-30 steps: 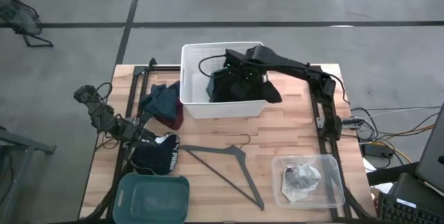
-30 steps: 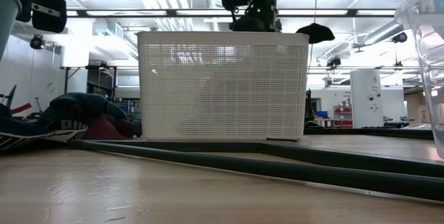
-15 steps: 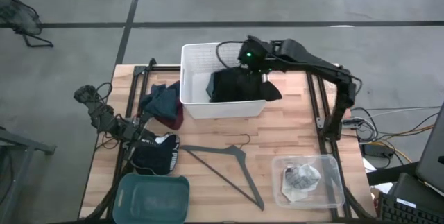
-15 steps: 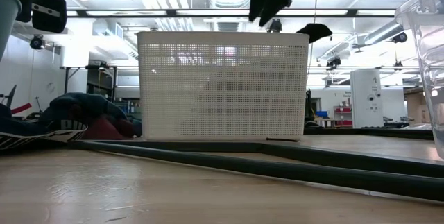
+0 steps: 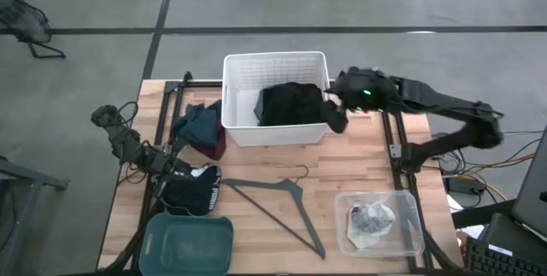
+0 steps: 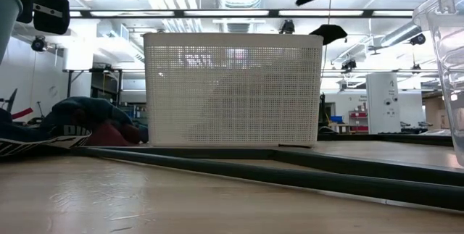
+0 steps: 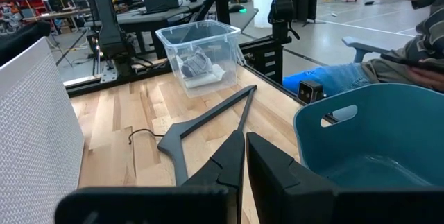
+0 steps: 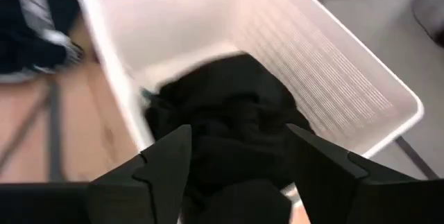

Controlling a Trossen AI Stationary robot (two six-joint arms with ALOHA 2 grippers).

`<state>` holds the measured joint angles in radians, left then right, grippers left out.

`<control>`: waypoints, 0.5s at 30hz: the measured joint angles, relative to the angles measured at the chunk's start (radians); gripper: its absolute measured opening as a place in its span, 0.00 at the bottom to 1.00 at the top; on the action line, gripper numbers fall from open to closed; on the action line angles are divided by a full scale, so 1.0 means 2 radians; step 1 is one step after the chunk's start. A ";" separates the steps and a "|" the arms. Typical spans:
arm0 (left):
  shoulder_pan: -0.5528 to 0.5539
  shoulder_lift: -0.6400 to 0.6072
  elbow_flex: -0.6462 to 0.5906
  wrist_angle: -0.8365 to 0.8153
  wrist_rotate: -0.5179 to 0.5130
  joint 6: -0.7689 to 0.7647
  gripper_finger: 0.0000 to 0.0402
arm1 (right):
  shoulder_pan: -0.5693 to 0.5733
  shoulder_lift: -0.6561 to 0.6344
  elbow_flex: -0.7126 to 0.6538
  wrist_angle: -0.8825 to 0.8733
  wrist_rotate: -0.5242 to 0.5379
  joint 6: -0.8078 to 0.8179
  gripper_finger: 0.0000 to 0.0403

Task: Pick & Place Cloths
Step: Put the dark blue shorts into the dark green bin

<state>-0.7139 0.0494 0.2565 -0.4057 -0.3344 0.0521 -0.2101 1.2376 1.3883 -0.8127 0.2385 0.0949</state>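
A black cloth lies heaped in the white basket, and one flap hangs over the basket's right rim. My right gripper is open in the air just right of the basket, above that flap; its wrist view looks down on the black cloth. A teal cloth lies on a maroon one left of the basket. The dark navy cloth with white print lies near the table's left front. My left gripper rests shut beside it.
A grey hanger lies across the table's middle front. A teal bin stands at the near left, and a clear tub holding a pale cloth at the near right. Bare wood shows between basket and hanger.
My right gripper has risen out of the basket and swung toward the table's right edge, from over the black cloth to beyond the right rim. The black cloth has stayed in the basket with its flap over the rim.
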 joint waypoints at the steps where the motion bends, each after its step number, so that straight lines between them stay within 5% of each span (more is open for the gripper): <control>1: 0.000 0.000 0.000 0.000 0.000 0.000 0.06 | 0.001 -0.025 -0.033 0.030 -0.009 -0.005 0.53; 6: 0.000 0.000 0.000 0.000 0.000 0.000 0.06 | 0.002 -0.143 -0.173 0.148 -0.071 -0.015 0.45; 15: 0.000 0.000 0.000 0.000 0.000 0.000 0.06 | 0.002 -0.330 -0.360 0.254 -0.080 -0.034 0.30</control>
<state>-0.7137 0.0494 0.2566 -0.4057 -0.3344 0.0517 -0.2070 0.5780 0.6690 -0.3047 0.0785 0.0270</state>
